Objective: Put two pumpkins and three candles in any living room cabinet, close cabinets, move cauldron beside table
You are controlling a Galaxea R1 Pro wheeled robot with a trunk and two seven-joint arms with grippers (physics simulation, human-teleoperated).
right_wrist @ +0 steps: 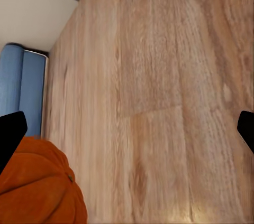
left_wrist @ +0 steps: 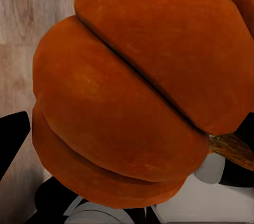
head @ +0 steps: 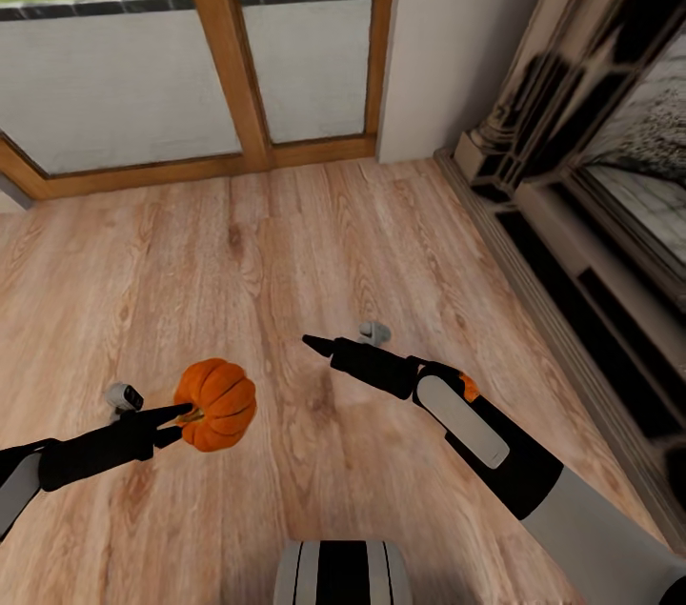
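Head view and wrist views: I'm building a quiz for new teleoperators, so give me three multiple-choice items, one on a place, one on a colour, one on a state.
1. Where is the round orange ribbed pumpkin?
A. at the left gripper
B. on the windowsill
C. inside a drawer

2. What colour is the plank floor?
A. grey
B. light wood
C. black

3. How is the right gripper?
A. shut on a candle
B. open, empty
C. shut on the pumpkin

Answers: 1 A, the pumpkin sits between the left fingers; 2 B, pale wood grain; 3 B, fingertips apart over bare floor in the right wrist view.

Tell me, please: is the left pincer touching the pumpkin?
Touching. In the head view the left pincer closes on the pumpkin, held above the floor. In the left wrist view the pumpkin sits right against the pincer.
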